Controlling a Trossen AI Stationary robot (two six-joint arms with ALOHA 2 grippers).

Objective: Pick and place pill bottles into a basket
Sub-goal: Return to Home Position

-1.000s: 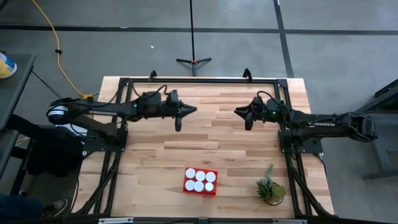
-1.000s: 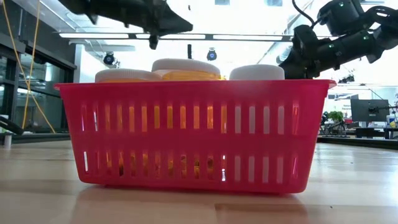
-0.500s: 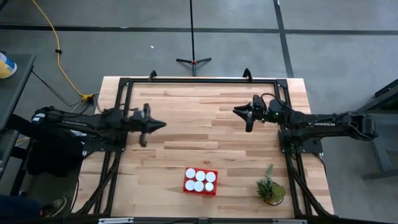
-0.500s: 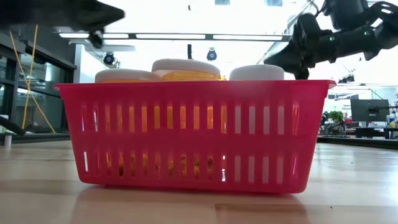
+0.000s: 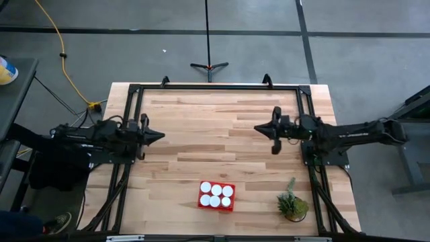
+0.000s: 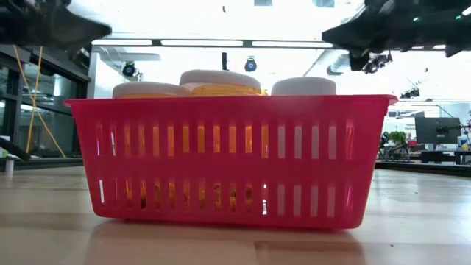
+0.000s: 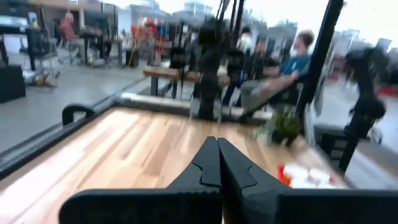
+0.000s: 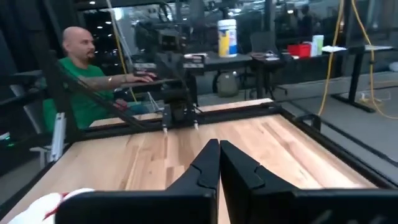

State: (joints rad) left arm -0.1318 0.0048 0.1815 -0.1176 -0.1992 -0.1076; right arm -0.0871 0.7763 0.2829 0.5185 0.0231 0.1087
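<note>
The red mesh basket (image 5: 216,196) stands on the table near its front edge, with several white-capped, amber pill bottles (image 5: 216,195) upright inside it; the low view shows their caps (image 6: 221,77) above the basket's rim (image 6: 228,99). My left gripper (image 5: 161,134) is shut and empty, held level over the table's left side, far from the basket. My right gripper (image 5: 256,127) is shut and empty, level over the table's right half. Each wrist view shows its fingers closed together: the left (image 7: 217,163), the right (image 8: 219,163).
A small green potted plant (image 5: 293,204) stands at the front right, right of the basket. A black frame (image 5: 215,86) runs along the table's far and side edges. Bare wood lies between the two grippers. People sit beyond the table in the wrist views.
My left gripper has drawn back a long way toward the table's left edge and sunk a little, staying shut. My right gripper has shifted slightly, rolled about its own axis and shut. The basket and bottles have kept still.
</note>
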